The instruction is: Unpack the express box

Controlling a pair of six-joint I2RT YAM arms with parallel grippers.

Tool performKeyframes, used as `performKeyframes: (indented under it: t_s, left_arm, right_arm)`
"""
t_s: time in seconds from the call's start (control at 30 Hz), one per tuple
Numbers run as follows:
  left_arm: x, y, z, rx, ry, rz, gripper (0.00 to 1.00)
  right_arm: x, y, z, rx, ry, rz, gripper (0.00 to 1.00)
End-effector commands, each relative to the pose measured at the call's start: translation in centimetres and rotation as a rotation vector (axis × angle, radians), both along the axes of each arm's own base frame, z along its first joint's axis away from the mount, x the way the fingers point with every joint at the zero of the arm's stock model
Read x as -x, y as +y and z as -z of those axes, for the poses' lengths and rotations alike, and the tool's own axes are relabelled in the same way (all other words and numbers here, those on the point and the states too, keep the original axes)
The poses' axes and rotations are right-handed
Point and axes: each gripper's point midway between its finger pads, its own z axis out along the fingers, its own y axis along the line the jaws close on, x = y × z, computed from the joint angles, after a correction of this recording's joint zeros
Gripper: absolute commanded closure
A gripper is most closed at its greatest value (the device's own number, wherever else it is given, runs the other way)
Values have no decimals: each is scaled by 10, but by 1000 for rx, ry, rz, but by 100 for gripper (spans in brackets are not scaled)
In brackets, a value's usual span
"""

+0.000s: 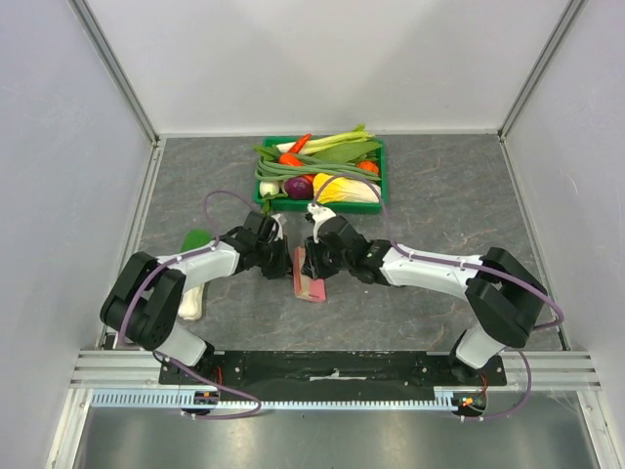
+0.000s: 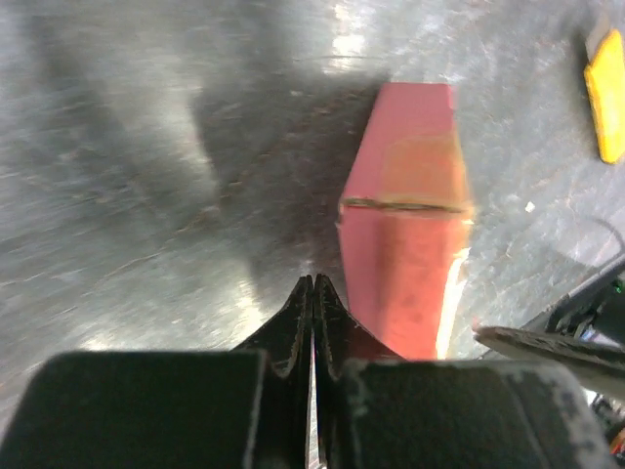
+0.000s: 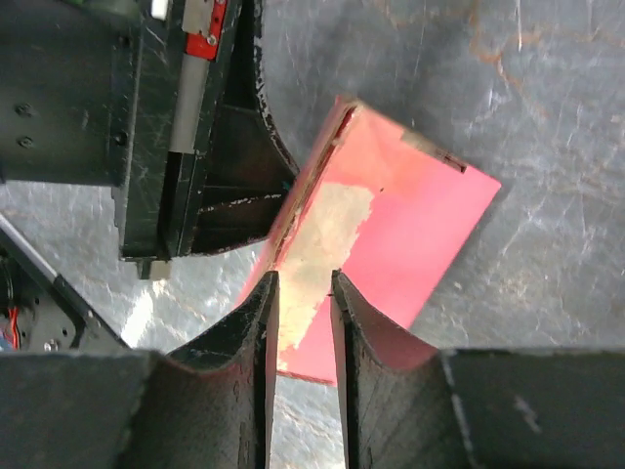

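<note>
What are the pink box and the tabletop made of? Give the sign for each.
Express box: likely cardboard, matte pink; creased folded edges and a pale patch scuffed off its face. Tabletop: dark grey, veined, glossy; perhaps stone-look laminate, uncertain.

A dark grey, marbled stone-look surface (image 1: 459, 205) sits between plain white panel walls (image 1: 332, 59) on three sides, joined by silver aluminium corner posts (image 1: 115, 70); soft glare marks it.

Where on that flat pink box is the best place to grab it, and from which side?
Probably a thin long edge, from above. The express box lies flat, its face too broad to span, and the edge beside the left gripper shows a seam gaping, which a gripper could pinch.
</note>
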Motion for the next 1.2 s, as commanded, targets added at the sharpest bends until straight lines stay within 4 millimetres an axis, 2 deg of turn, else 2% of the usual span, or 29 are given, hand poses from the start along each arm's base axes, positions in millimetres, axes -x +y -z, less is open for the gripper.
performKeyframes:
  t_s: [0.0, 0.03, 0.1, 0.13, 0.17, 0.27, 0.33, 0.37, 0.4, 0.5, 0.63, 0.67, 0.77, 0.93, 1.17]
  left_arm:
    - [-16, 39, -9, -122, -19, -172, 98]
    - [-21, 58, -9, -180, -25, -231, 98]
    - [-30, 83, -19, -265, -83, -307, 98]
    - [-33, 89, -24, -273, -97, -327, 94]
    - [-36, 93, -29, -275, -114, -343, 85]
    - [-40, 92, -48, -229, -158, -364, 73]
    - [-42, 73, -60, -126, -193, -298, 68]
    - [-40, 66, -62, -90, -192, -263, 64]
    - [-33, 50, -68, -10, -172, -192, 62]
    - [-24, 28, -67, 86, -131, -82, 64]
    - [-17, 22, -50, 104, -64, -40, 69]
    - [-14, 17, -46, 128, -37, -18, 73]
    - [-11, 10, -40, 163, 0, 3, 76]
    - [-8, 10, -31, 156, 27, 8, 80]
    - [-3, 24, -10, 60, 84, -41, 88]
  right_arm:
    - [-30, 12, -27, 9, -103, 109, 67]
    - [-38, 8, -34, 23, -132, 152, 67]
    - [-39, 2, -40, 35, -147, 177, 62]
    - [-39, 0, -44, 33, -158, 176, 59]
    - [-39, -1, -42, 43, -164, 171, 55]
    - [-41, -8, -37, 92, -159, 187, 54]
    - [-40, -10, -30, 115, -145, 192, 51]
    - [-40, -11, -27, 125, -139, 193, 50]
    - [-38, -12, -22, 135, -130, 193, 48]
    - [-37, -13, -10, 162, -104, 191, 47]
    - [-36, -9, 3, 179, -75, 182, 50]
    - [-36, -8, 5, 179, -68, 180, 50]
    - [-35, -7, 12, 195, -55, 175, 50]
    - [-33, -9, 22, 217, -36, 181, 48]
    - [-31, -16, 34, 249, -16, 194, 52]
